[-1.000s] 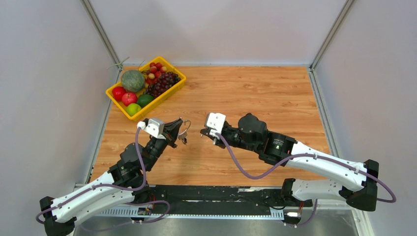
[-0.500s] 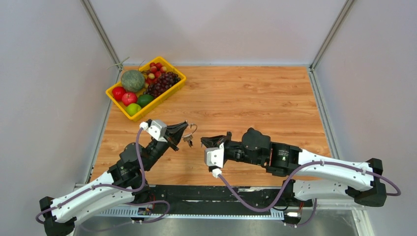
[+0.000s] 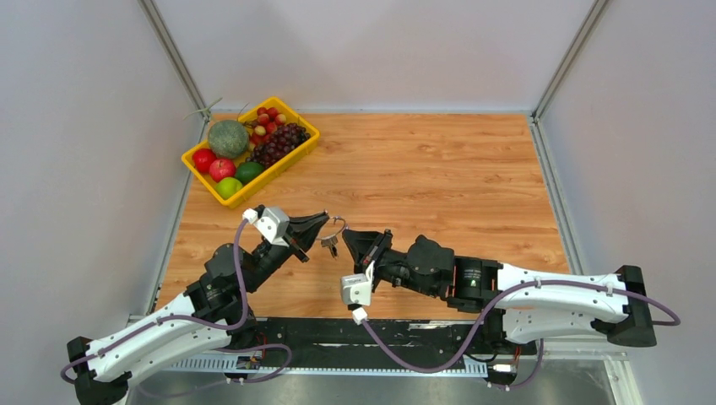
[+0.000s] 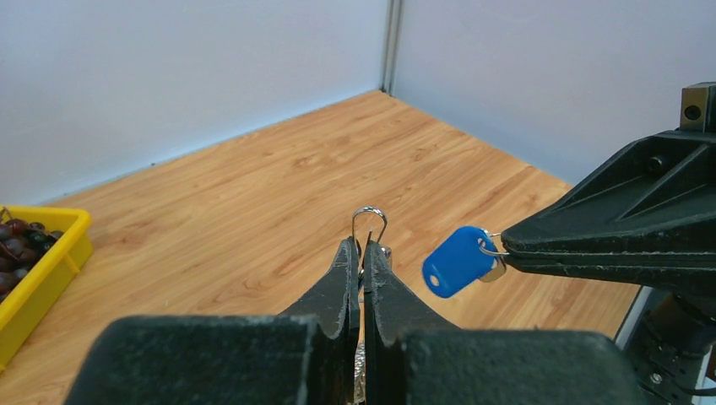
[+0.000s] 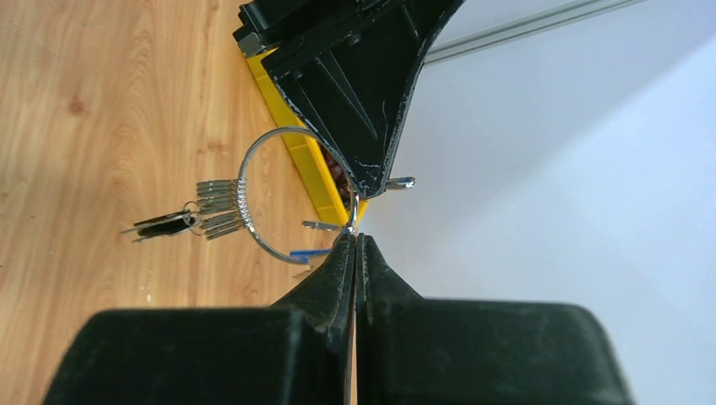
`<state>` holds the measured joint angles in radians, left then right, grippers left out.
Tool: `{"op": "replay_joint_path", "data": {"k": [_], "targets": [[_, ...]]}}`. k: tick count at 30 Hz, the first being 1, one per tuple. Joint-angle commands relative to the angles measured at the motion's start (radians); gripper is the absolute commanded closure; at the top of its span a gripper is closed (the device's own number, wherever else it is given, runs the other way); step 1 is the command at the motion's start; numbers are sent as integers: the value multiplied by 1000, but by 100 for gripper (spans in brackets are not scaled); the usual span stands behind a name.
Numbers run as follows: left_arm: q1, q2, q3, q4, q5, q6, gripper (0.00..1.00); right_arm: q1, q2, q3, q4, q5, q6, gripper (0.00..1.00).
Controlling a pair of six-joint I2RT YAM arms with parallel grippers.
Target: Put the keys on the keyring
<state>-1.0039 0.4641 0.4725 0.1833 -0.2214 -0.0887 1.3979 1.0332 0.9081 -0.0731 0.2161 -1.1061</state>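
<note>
My left gripper [image 3: 324,221] [image 4: 360,245] is shut on the thin silver keyring [image 3: 337,225], which stands edge-on above its tips in the left wrist view [image 4: 369,219]. In the right wrist view the keyring [image 5: 246,173] is a full round loop with several silver keys [image 5: 216,209] and a dark-headed key [image 5: 165,224] hanging on it. My right gripper [image 3: 347,235] [image 5: 355,240] is shut on a blue-headed key [image 4: 457,260] by its small wire loop, right beside the keyring. Both are held above the table.
A yellow basket [image 3: 196,171] of fruit stands at the back left of the wooden table; its corner shows in the left wrist view [image 4: 52,263]. Grey walls enclose the table on three sides.
My right gripper has turned almost on the spot, beside the keyring. My left gripper has shifted a little to the right with the ring.
</note>
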Motion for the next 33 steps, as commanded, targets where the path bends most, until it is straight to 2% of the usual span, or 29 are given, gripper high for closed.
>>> {"op": "replay_joint_path", "data": {"k": [1, 12, 21, 28, 33], "targets": [[1, 4, 47, 34, 25, -17, 100, 21, 15, -33, 186, 78, -144, 100], [0, 5, 47, 35, 30, -21, 100, 23, 53, -54, 282, 80, -225, 100], [1, -4, 44, 33, 31, -23, 100, 23, 37, -46, 271, 37, -184, 100], [0, -6, 44, 33, 33, -24, 100, 22, -55, 33, 114, -32, 68, 100], [0, -10, 44, 33, 28, -28, 100, 21, -42, 124, -104, 62, 422, 100]]}}
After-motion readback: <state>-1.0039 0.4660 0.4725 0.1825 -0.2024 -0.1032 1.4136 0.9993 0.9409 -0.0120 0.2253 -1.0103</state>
